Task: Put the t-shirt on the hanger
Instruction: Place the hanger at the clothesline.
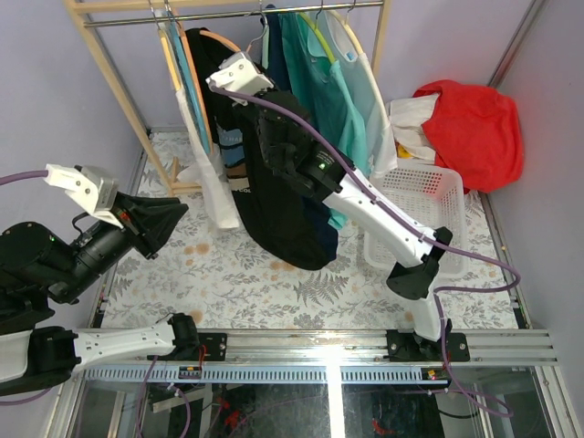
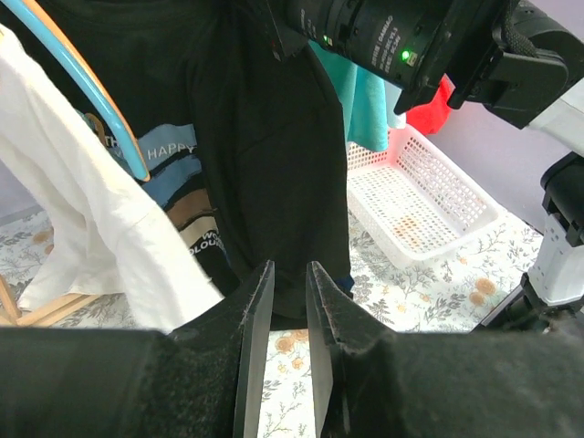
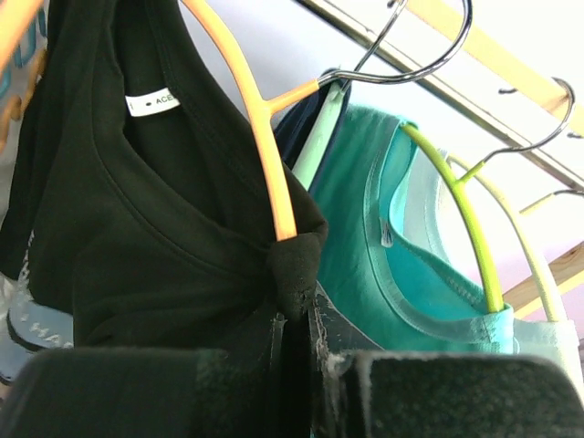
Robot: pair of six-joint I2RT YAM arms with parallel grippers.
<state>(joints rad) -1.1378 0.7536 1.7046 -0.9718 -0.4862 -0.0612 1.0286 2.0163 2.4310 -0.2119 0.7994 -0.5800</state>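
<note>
The black t-shirt hangs from the rail, its white lettering and striped graphic showing in the left wrist view. The orange hanger sits inside its neck opening, with the silver hook over the rail. My right gripper is shut on a bunch of the black shoulder fabric right at the hanger's arm, and it is high up by the rack in the top view. My left gripper is at the left and empty. Its jaws stand a narrow gap apart and point at the shirt's hem.
Teal shirts on yellow hangers hang right of the t-shirt. A white shirt on a yellow hanger hangs left of it. A white basket and a red cloth lie at the right. The wooden rack post stands at the left.
</note>
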